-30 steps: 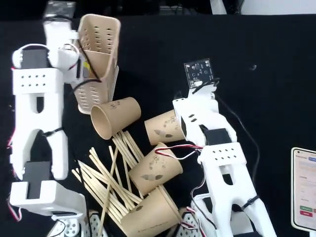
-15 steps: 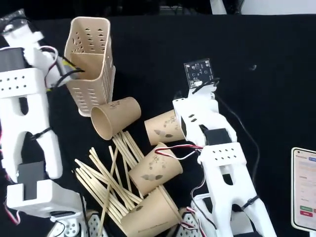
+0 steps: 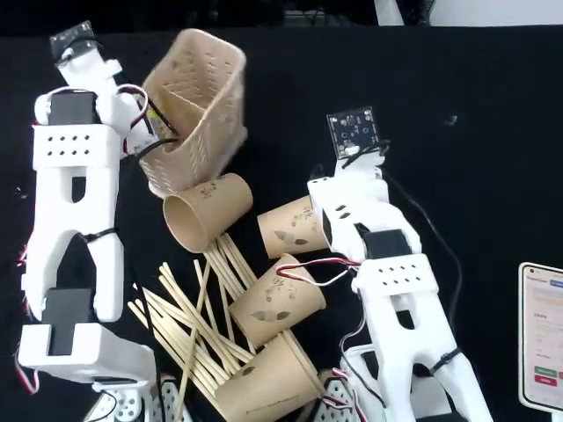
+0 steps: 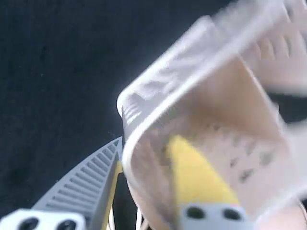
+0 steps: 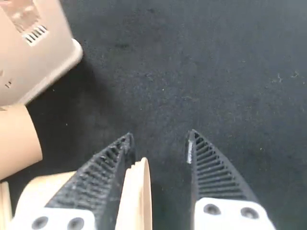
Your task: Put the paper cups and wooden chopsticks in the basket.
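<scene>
My left gripper [image 4: 146, 141] is part open around the wall of the beige slotted basket [image 4: 225, 158], with the grey finger outside and the yellow one inside. Seen from above, the basket [image 3: 201, 101] is tilted at the back left, pushed by the left gripper [image 3: 149, 141]. Several paper cups lie on their sides: one [image 3: 207, 211] under the basket, one [image 3: 290, 227] beside the right arm, two more [image 3: 277, 299] [image 3: 268, 382] nearer the front. Wooden chopsticks [image 3: 189, 325] lie heaped at the front left. My right gripper [image 5: 160, 135] is open, with a cup's rim [image 5: 140, 191] between its fingers.
The table is covered in black cloth [image 3: 457, 79], bare at the back right. A phone [image 3: 541, 334] lies at the right edge. The basket's corner [image 5: 33, 48] and another cup [image 5: 14, 143] lie close beside the right gripper.
The left arm swung left and then back right with the basket. The basket now tips over, its top leaning to the right. The right arm, cups and chopsticks have not moved.
</scene>
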Controlling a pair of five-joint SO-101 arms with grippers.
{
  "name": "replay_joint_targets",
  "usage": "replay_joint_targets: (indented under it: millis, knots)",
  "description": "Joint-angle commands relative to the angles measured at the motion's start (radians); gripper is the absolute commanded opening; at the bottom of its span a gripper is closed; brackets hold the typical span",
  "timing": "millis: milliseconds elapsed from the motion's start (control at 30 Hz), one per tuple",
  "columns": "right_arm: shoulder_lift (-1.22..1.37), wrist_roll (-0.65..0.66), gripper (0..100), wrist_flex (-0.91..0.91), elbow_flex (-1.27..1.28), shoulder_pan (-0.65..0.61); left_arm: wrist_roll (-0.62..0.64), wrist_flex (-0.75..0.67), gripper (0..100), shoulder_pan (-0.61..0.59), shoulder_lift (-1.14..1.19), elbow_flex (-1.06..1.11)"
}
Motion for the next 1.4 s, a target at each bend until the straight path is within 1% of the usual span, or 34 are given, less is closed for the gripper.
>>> replay_joint_targets:
  millis: [0,167,300,400,467,567,633,700,767,833,967,1100,1200,1267,1367]
  knots:
    - [-0.001,0.000,18.8,-0.023,-0.007,-0.012,-0.238,-0.087,4,-0.027,-0.035,-0.022]
    - [-0.010,-0.002,18.8,0.000,-0.028,-0.005,-0.410,-0.080,3,-0.016,-0.034,-0.041]
    - [-0.076,-0.009,18.8,0.207,-0.159,0.046,-0.517,-0.086,3,-0.015,-0.034,-0.041]
    - [-0.133,-0.009,18.8,0.325,-0.234,0.058,-0.549,-0.089,3,-0.015,-0.021,-0.054]
    - [-0.162,-0.009,18.8,0.348,-0.252,0.058,-0.548,-0.095,5,-0.016,0.006,-0.090]
    - [-0.183,-0.009,18.8,0.354,-0.257,0.066,-0.542,-0.094,15,-0.027,0.055,-0.153]
    - [-0.177,-0.011,18.8,0.354,-0.255,0.075,-0.497,-0.094,22,-0.047,0.074,-0.185]
    - [-0.153,-0.026,18.8,0.361,-0.255,0.075,-0.427,-0.092,26,-0.068,0.075,-0.222]
    - [-0.113,-0.077,18.8,0.391,-0.269,0.066,-0.368,-0.064,26,-0.091,0.058,-0.265]
    - [-0.062,-0.097,18.8,0.433,-0.314,0.031,-0.339,-0.011,26,-0.104,0.032,-0.321]
    - [0.073,-0.103,19.1,0.505,-0.389,-0.057,-0.334,0.103,26,-0.125,-0.023,-0.412]
    - [0.196,-0.103,19.1,0.512,-0.407,-0.107,-0.336,0.163,26,-0.183,-0.074,-0.430]
    - [0.240,-0.103,19.2,0.514,-0.420,-0.101,-0.336,0.215,26,-0.242,-0.106,-0.430]
    - [0.262,-0.103,19.5,0.529,-0.441,-0.075,-0.336,0.264,26,-0.272,-0.124,-0.430]
    - [0.295,-0.103,24.3,0.555,-0.483,-0.038,-0.336,0.319,26,-0.315,-0.133,-0.427]
